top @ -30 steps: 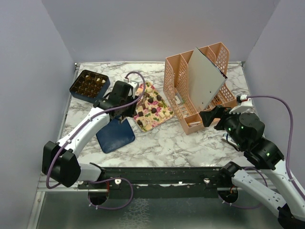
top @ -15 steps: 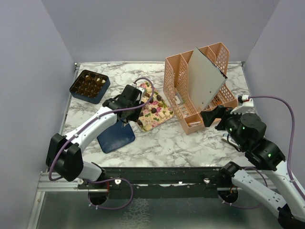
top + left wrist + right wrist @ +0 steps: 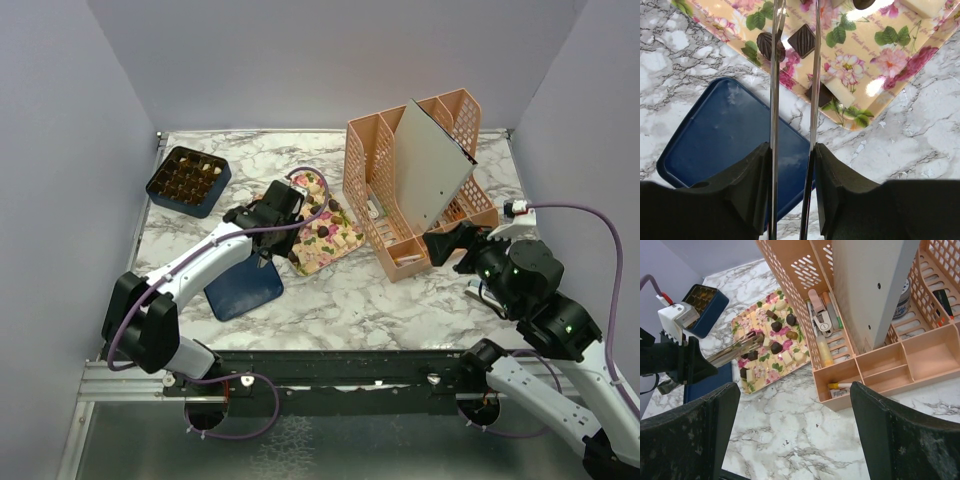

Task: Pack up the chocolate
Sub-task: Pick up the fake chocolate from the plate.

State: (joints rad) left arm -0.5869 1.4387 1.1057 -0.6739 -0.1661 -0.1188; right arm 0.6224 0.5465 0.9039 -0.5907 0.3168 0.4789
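The chocolate lies as several dark and cream pieces on a floral tray. My left gripper is shut on metal tweezers that reach over the tray's near-left corner. In the left wrist view a dark square piece shows between the two blades and a round one sits just left of them; the blade tips run off the top edge. My left gripper presses both blades. The right gripper hangs open beside the organiser, its wide jaws holding nothing.
A dark blue box with a gridded tray stands at the back left, some cells filled. Its blue lid lies flat under the left arm. A peach desk organiser holding a grey board and stationery stands right of the floral tray.
My left gripper with the tweezers has come down a little, staying by the floral tray's edge. The right arm has stayed where it was.
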